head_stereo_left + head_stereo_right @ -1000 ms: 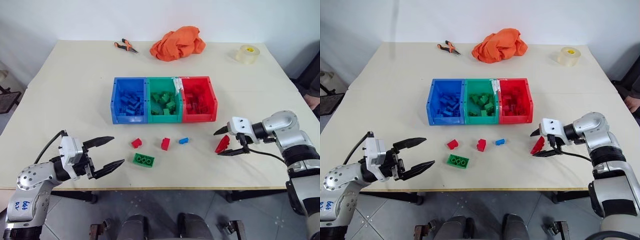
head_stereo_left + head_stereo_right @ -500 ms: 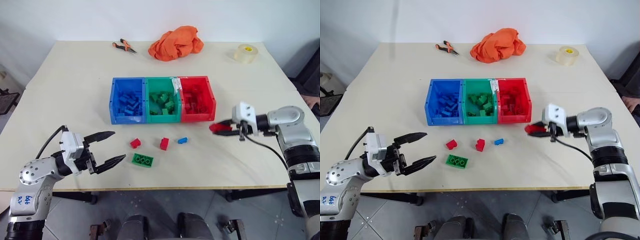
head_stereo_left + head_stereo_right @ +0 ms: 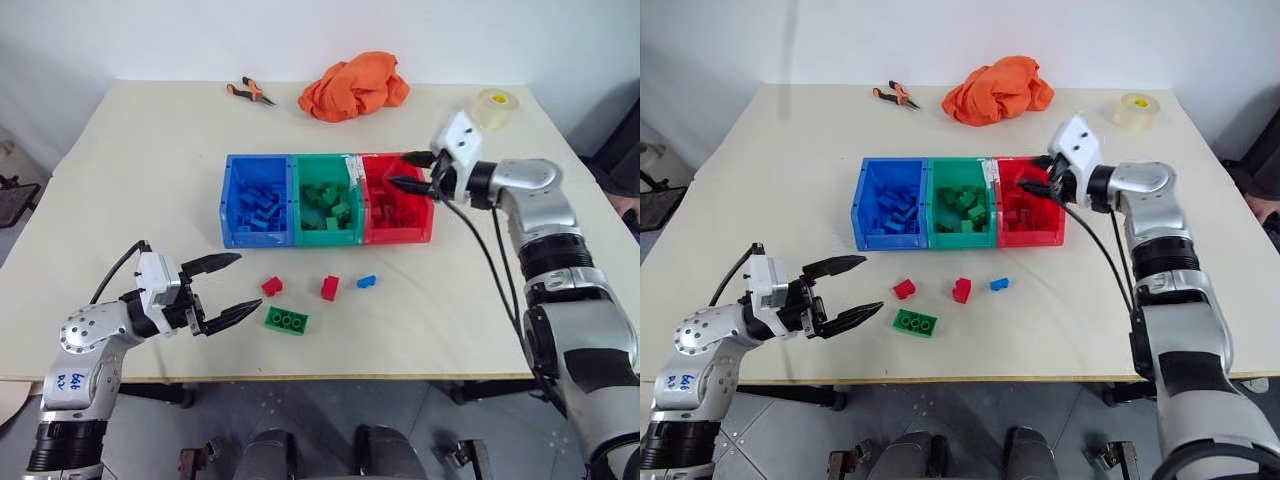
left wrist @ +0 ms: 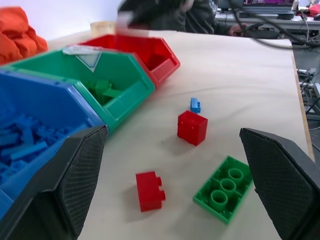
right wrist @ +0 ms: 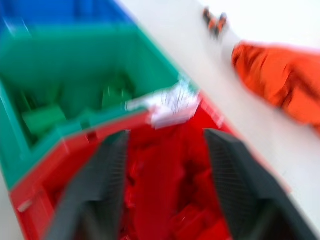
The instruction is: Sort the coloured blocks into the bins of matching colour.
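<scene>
The bins stand joined in a row mid-table: blue bin [image 3: 258,237], green bin [image 3: 328,236] and red bin [image 3: 398,234], each holding blocks of its own colour. In front of them lie a red block [image 3: 271,286], a second red block [image 3: 329,288], a small blue block [image 3: 366,281] and a flat green block [image 3: 287,320]. My right gripper [image 3: 412,171] hovers open over the red bin's right side; the right wrist view looks down into that bin [image 5: 75,142] and shows a red block just leaving its fingers. My left gripper [image 3: 246,283] is open and empty, low over the table just left of the loose blocks.
At the back of the table lie an orange cloth [image 3: 355,85], pliers [image 3: 250,92] and a tape roll [image 3: 493,107]. The table's front edge [image 3: 320,377] runs close below the loose blocks. A person sits beyond the table's right side [image 3: 1265,205].
My right gripper rose from the table right of the bins, carried a red block up over the red bin and opened. The block is just leaving its fingers. The left gripper edged slightly forward.
</scene>
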### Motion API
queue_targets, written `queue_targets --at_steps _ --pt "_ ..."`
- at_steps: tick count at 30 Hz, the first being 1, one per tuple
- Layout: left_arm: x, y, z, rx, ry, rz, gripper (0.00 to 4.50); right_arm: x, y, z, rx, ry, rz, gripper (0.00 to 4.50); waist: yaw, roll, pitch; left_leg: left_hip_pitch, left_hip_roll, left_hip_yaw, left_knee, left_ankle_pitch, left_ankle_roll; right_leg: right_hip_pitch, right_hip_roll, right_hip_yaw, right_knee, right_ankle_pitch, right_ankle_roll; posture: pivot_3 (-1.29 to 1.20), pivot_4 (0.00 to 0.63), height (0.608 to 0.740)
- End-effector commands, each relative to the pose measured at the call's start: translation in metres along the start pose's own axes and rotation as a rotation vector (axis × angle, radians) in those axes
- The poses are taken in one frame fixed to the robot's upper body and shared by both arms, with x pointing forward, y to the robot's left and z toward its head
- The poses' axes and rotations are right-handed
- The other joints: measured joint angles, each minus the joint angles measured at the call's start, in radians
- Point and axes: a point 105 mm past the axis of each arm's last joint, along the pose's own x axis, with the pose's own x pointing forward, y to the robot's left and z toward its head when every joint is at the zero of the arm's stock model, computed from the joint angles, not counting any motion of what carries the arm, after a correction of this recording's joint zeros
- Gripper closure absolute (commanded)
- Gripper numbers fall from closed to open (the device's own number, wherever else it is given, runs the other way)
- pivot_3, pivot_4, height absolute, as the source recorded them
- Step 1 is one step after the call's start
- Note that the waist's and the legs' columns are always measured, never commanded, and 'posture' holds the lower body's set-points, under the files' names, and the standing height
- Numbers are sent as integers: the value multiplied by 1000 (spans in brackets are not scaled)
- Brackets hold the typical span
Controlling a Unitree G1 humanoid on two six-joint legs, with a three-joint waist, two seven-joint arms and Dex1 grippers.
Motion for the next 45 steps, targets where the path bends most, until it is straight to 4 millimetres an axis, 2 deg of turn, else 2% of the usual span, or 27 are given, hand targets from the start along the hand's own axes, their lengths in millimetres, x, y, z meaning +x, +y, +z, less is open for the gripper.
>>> queue_targets --at_steps 1,2,3,7,12,13,15,17,20,23,28,33,39,42,45 --pt "1 2 6 35 -17 0 0 -8 -12 21 -70 -62 -27 557 -3 0 0 0 0 0 0 0 0 0 0 -1 0 0 0 0 150 740" --pt "1 2 6 35 -17 0 0 -11 -11 23 -76 -75 -14 183 -4 0 0 0 1 1 0 0 0 0 1 -1 0 0 0 0 150 740" --pt "1 2 6 34 -18 -1 0 -15 -9 24 -81 -88 3 45 -4 0 0 1 1 1 0 0 0 0 1 -1 0 0 0 0 150 740" --pt "2 3 5 29 -19 -7 0 -39 14 24 -83 -140 144 45 4 0 0 1 1 0 0 0 0 1 1 -1 0 0 0 0 150 740" --pt "2 8 3 26 -18 -16 0 -74 50 8 -21 -104 274 45 20 0 0 1 0 -3 1 0 0 3 0 0 -2 0 1 0 150 740" --pt "2 9 3 26 -17 -18 0 -82 56 2 -2 -78 284 45 22 0 0 1 0 -2 1 0 0 3 0 -1 -2 0 1 0 150 740" --pt "-3 12 -1 25 7 -31 0 -114 69 -27 38 57 294 45 27 0 0 1 1 0 1 0 0 3 0 -1 -2 0 1 0 150 740" --pt "-8 14 -2 35 -1 -44 0 -135 76 -45 61 156 287 45 40 0 0 1 0 -3 0 0 1 4 0 -2 -2 0 1 0 150 740" --pt "-11 16 -1 47 2 -48 0 -146 84 -54 75 211 277 45 36 0 0 1 0 2 1 -1 1 4 0 -3 -5 0 1 0 150 740" --pt "-9 18 1 59 -4 -50 0 -131 90 -49 93 180 267 45 19 0 0 3 2 6 0 -1 1 3 0 -2 -5 0 1 0 150 740" --pt "-3 15 1 62 -12 -60 0 -90 103 -49 123 170 287 45 14 0 0 4 3 6 0 -1 -1 2 0 -1 -3 0 0 0 150 740" --pt "3 6 5 65 -32 -67 0 -35 125 -48 112 115 381 45 20 -1 -1 2 2 5 1 -1 0 0 0 -2 -1 0 0 0 150 740" --pt "-6 -2 6 60 -20 -33 0 -7 129 -55 64 128 419 45 24 -1 -1 2 1 3 1 -1 0 0 0 -2 0 0 0 0 150 740" --pt "-14 -4 6 59 -7 -14 0 -8 133 -57 45 114 459 607 22 -1 -1 2 2 3 1 -1 0 1 0 -2 -1 0 0 0 150 740" --pt "-18 -5 6 61 2 3 0 -8 130 -58 46 107 442 1553 22 -1 -1 2 2 3 1 -1 0 1 0 -2 -1 0 0 0 150 740"
